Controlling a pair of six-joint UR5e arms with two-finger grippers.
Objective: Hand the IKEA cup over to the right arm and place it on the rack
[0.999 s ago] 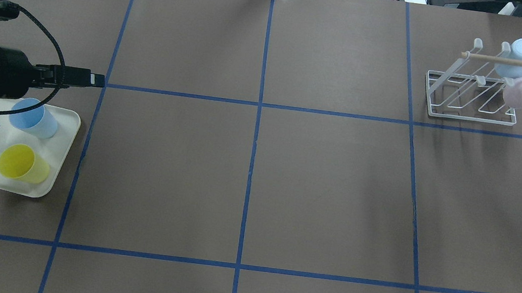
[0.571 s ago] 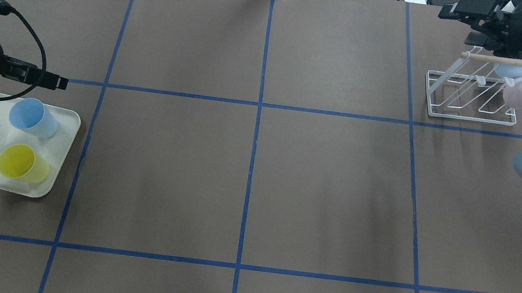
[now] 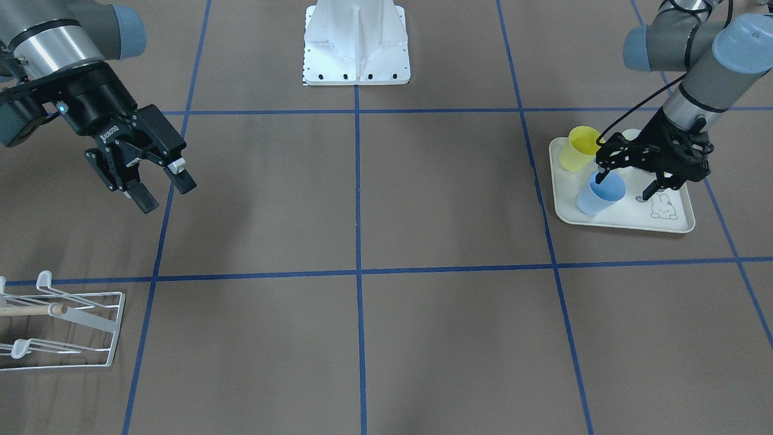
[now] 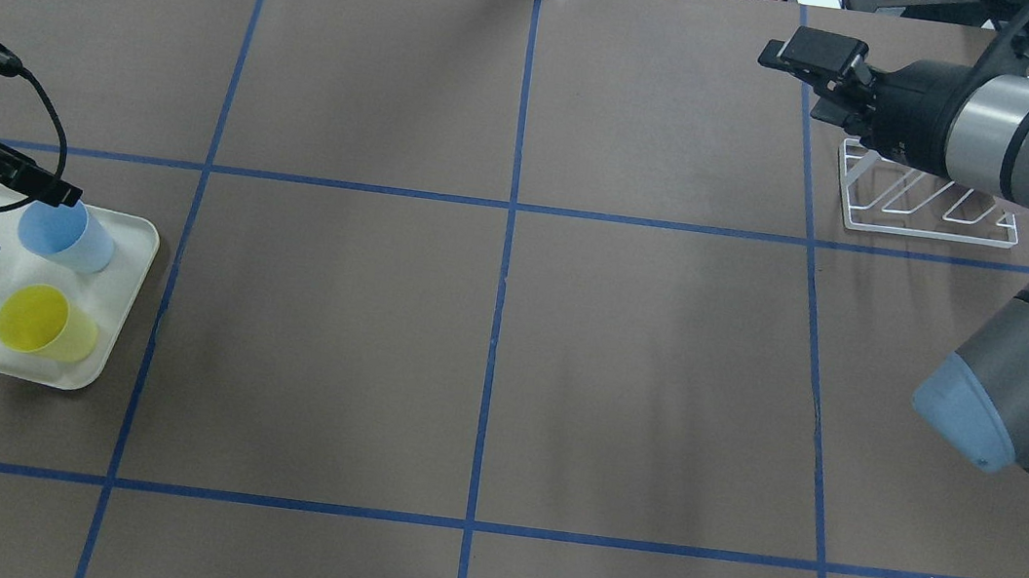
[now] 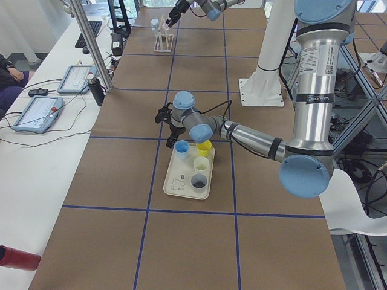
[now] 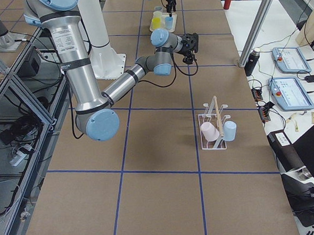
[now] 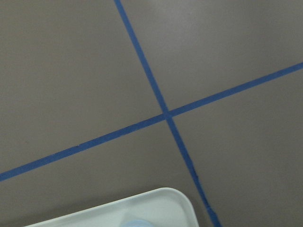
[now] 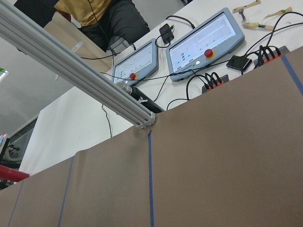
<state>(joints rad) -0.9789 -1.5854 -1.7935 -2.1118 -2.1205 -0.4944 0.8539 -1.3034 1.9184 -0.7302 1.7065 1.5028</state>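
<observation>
Our left gripper [image 3: 621, 187], spread above the blue cup [image 3: 595, 202], may tip it if we close off-centre

**Fig. Arm posture, as I read it from my remote station.** The left arm [image 3: 703, 78] reaches out from the white base [image 3: 356, 42] toward the robot's own left. Its forearm slopes down and the wrist is bent, so the left pincer [image 3: 623, 185] points steeply downward, jaws parted, low over the tabletop [image 3: 423, 199]. The right arm [image 3: 48, 39] extends to the base's other side, wrist tilted forward and down. The right pincer [image 3: 164, 192] hangs clear above the tabletop, jaws spread wide, fingertips [image 3: 145, 202] aimed away from the base. I see both pincers forward of the base, well apart.
</observation>
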